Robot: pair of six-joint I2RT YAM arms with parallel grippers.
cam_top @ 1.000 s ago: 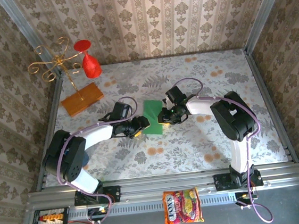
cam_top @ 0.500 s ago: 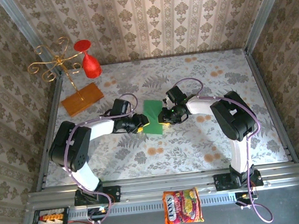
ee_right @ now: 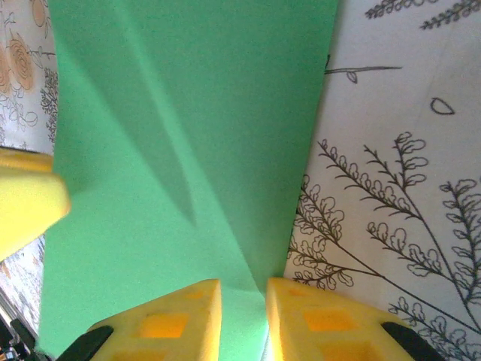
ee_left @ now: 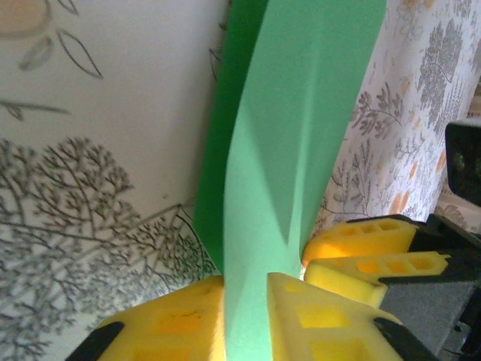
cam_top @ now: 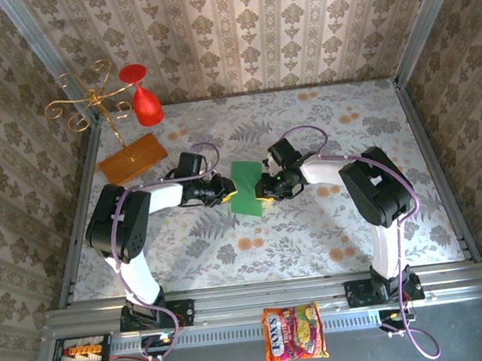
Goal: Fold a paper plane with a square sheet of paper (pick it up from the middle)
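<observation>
square sheet of paper (cam_top: 246, 187): green, creased | left end effector (ee_left: 246, 282), right end effector (ee_right: 242, 289): both at its edges

Green paper sheet (cam_top: 246, 187), folded narrow and creased, grippers at both side edges

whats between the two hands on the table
The green sheet of paper, partly folded, in the top view; the left hand and right hand are each at an edge of it.
</observation>
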